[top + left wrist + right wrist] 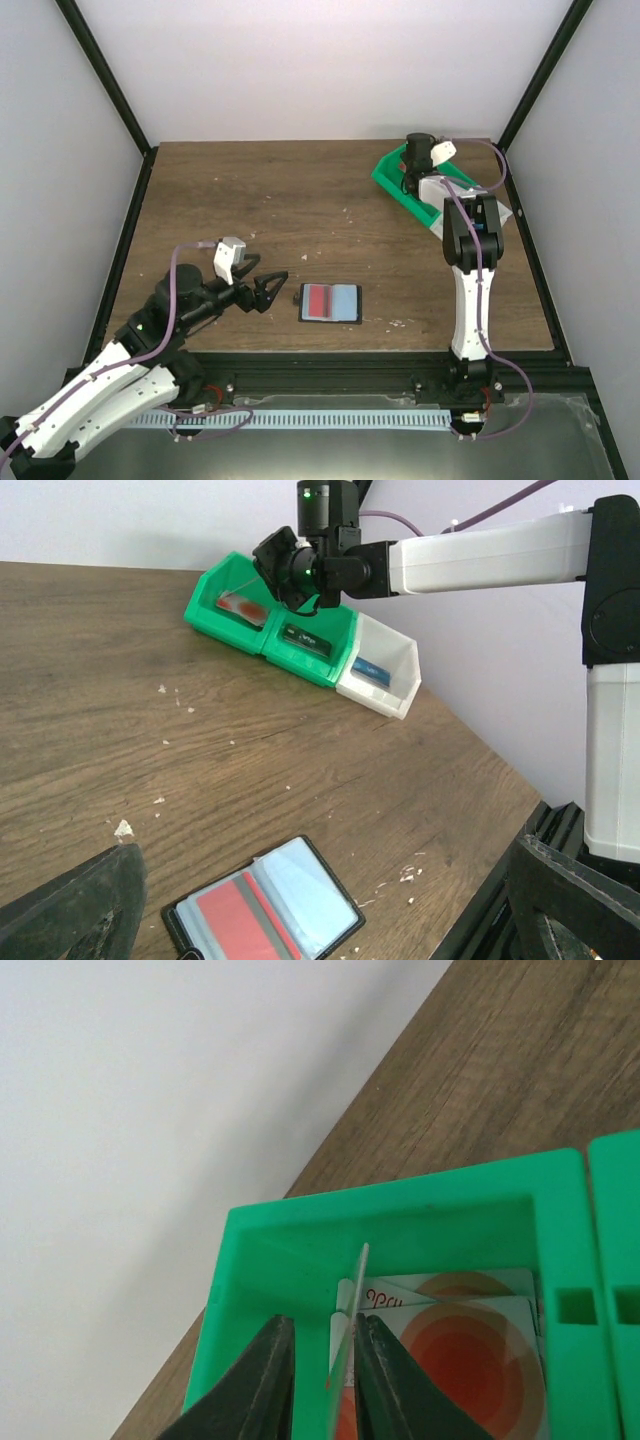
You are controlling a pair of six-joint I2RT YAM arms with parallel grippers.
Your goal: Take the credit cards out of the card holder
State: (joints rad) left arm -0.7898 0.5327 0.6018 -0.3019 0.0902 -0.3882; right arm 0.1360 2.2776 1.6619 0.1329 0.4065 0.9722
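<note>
Table (250, 200): dark wood grain, pale specks (123, 829) are scattered on it.

Card holder (345, 302) is seen lying flat and unfolded at the near-middle of the table, well apart from the bins. A red card (318, 302) with a grey stripe is seen in its left panel; the right panel shows light blue.

Left end effector (278, 290) is seen wide open and empty. It is held high above the table, to the left of the card holder, and is not touching it.

A row of three bins is set at the far right of the table: end green bin (215, 620), middle green bin (300, 660), white bin (375, 695). A dark card (305, 638) is seen in the middle green bin, a blue card (368, 667) in the white bin.

Right end effector (322, 1325) is positioned over the end green bin, with its tips down inside. The fingers (250, 1390) are parted by a narrow gap. A thin upright card (348, 1340) is seen standing on edge between them, close against one finger, with a sliver of space at the other, so no firm pinch is shown. Under it, circle-print cards (480, 1360), pale with large red-orange circles, are stacked flat on the bin floor; at least two are made out.
</note>
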